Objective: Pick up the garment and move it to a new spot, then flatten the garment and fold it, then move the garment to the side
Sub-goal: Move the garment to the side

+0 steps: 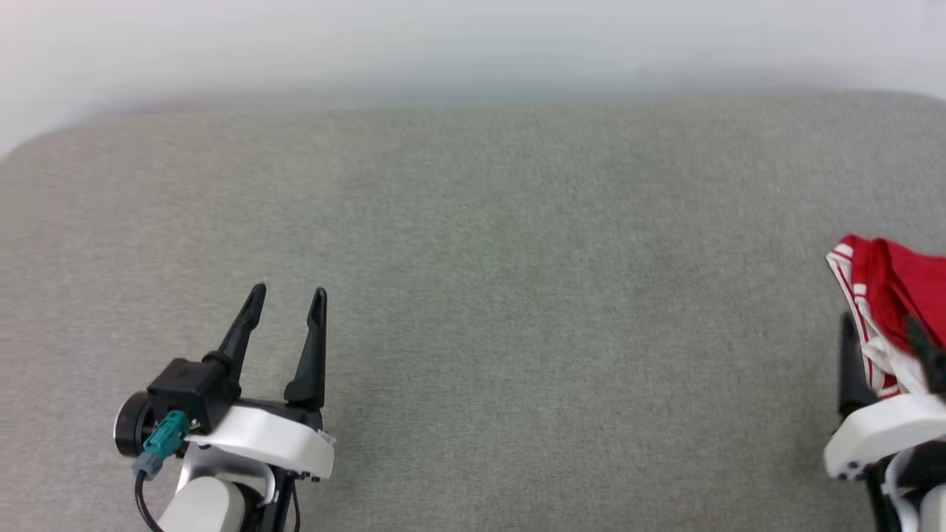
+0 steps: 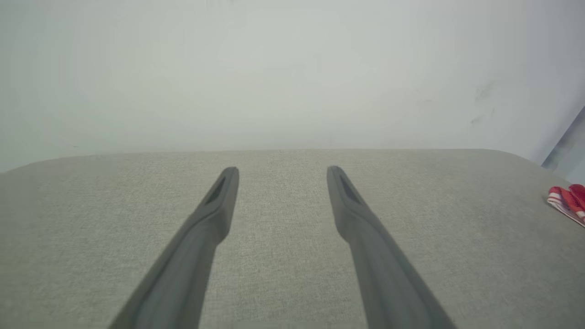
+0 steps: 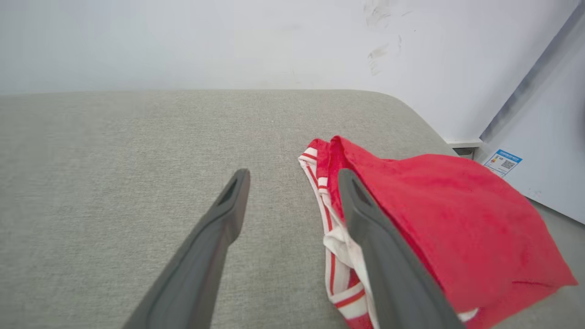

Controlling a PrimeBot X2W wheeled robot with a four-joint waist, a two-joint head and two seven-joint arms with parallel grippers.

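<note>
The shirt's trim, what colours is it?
The trim is striped red and white; the shirt itself is red. Clearest in the right wrist view.

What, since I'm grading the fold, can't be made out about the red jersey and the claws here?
- The red jersey: right wrist view, its lower layers are hidden by the top red layer and the right claw.
- Its far part: head view, cut off by the right edge.
- The right claw itself: head view, blurred and cropped by that edge.
- The wall label: right wrist view, print too small.
</note>
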